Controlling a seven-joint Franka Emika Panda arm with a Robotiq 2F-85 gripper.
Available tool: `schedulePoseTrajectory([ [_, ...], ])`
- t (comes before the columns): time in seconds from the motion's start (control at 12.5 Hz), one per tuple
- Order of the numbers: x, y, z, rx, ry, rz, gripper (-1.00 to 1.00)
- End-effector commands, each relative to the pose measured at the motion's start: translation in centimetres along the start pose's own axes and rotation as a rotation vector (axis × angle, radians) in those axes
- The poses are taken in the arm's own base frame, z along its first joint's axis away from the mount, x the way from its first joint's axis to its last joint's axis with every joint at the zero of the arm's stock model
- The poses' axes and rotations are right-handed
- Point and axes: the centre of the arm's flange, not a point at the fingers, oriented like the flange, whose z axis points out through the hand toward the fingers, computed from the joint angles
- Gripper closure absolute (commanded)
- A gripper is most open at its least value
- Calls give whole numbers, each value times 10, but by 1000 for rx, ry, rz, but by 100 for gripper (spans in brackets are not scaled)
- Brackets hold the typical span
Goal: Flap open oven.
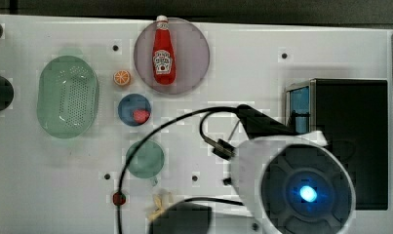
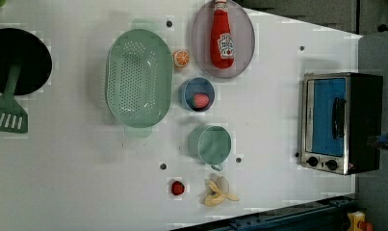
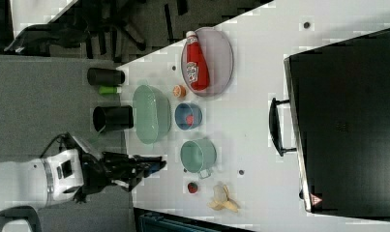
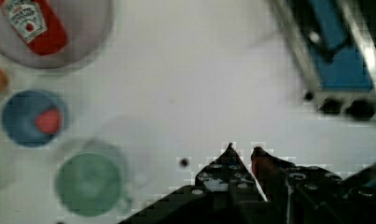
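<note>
Nothing of the job is done yet, as I judge it: the oven (image 2: 338,122) door is shut flat against its frame, and I have not reached the handle. All of the work is left: getting to the bar, taking hold of it, and swinging the door down.

Going left to right in the left view, the table (image 2: 76,178) carries a green colander (image 2: 138,79), a ketchup bottle (image 2: 221,34) on a grey plate, a blue bowl (image 2: 196,94) and a green cup (image 2: 210,143), all well apart from the oven, which stands alone at the left view's far right edge of the table.

My gripper (image 4: 241,150) hangs over bare table between the cup and the oven, touching neither. In the wrist view its two fingertips stand close together with only a thin gap, nearly closed, and they have hold of nothing.

The oven is a boxy thing with a black top, a silver front frame and a blue-tinted glass door. A dark bar handle (image 2: 338,118) runs across the door, and two small black knobs (image 2: 321,162) sit on the silver panel beside it.
</note>
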Motion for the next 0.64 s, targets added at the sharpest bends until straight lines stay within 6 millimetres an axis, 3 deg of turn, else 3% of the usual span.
schedulePoseTrajectory([
  [0.08,13,51,20,21,18,-180,65],
  [0.32,31,80,53,43,58,-145,65],
  [0.64,59,107,95,34,89,-281,65],
])
